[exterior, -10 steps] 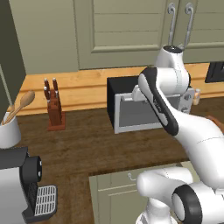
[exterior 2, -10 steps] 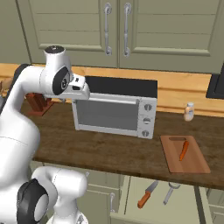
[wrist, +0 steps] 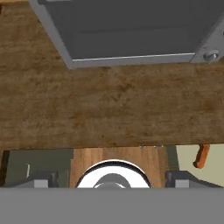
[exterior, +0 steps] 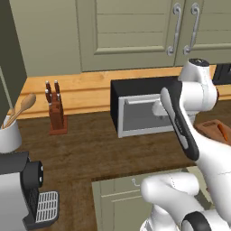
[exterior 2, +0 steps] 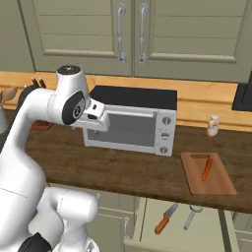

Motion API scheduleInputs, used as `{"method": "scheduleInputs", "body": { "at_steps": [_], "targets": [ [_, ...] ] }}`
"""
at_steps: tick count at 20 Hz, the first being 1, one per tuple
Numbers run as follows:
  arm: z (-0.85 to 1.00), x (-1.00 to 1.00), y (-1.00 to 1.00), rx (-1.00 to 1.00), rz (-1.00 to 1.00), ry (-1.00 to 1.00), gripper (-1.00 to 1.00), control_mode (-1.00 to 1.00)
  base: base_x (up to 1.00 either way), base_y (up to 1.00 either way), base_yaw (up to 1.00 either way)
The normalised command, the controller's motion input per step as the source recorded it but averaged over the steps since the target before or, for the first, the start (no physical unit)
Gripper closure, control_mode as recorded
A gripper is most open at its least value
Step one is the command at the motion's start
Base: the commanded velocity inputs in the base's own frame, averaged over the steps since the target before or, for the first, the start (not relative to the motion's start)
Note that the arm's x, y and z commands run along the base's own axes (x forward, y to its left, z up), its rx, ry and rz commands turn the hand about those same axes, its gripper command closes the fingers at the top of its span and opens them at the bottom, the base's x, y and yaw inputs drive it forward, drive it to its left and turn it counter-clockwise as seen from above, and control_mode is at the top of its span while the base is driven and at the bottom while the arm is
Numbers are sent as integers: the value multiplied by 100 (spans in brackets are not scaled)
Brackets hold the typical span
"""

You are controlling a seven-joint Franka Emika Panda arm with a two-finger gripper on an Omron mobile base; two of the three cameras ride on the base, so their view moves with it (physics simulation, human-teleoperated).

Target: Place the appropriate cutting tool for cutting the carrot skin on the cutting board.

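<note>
The silvery peeler (exterior 2: 191, 217) lies in the open drawer below the counter, beside the knife with the orange-red handle (exterior 2: 164, 219). On the counter at the right rests the reddish-brown cutting board (exterior 2: 216, 186) with the small orange carrot (exterior 2: 207, 169) on it. The board (exterior: 210, 128) and carrot (exterior: 222, 132) also peek out behind my arm. My gripper (wrist: 112, 180) is open and holds nothing. It hovers over the counter's front edge, ahead of the toaster oven's left half and far left of the drawer. The knife's handle (wrist: 201, 156) shows at the lower right.
A toaster oven (exterior 2: 133, 125) fills the counter's middle, and a small shaker (exterior 2: 212, 126) stands behind the board. To the left are a knife block (exterior: 56, 113), a utensil jar (exterior: 9, 133) and a coffee machine (exterior: 22, 194). Cabinet doors (exterior 2: 128, 34) hang above.
My arm has swung a little to the right and lower in front of the toaster oven. The things on the counter and in the drawer have not moved.
</note>
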Motion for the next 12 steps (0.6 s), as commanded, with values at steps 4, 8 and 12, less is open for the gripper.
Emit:
{"method": "scheduleInputs", "body": {
  "at_steps": [4,8,12],
  "targets": [
    [-56,-100,-100,14,-19,0,-100,-100,0,0,0],
    [-57,-100,-100,10,-20,0,-100,-100,0,0,0],
    [-31,-100,-97,15,-17,0,-100,-100,0,0,0]
  ]
}}
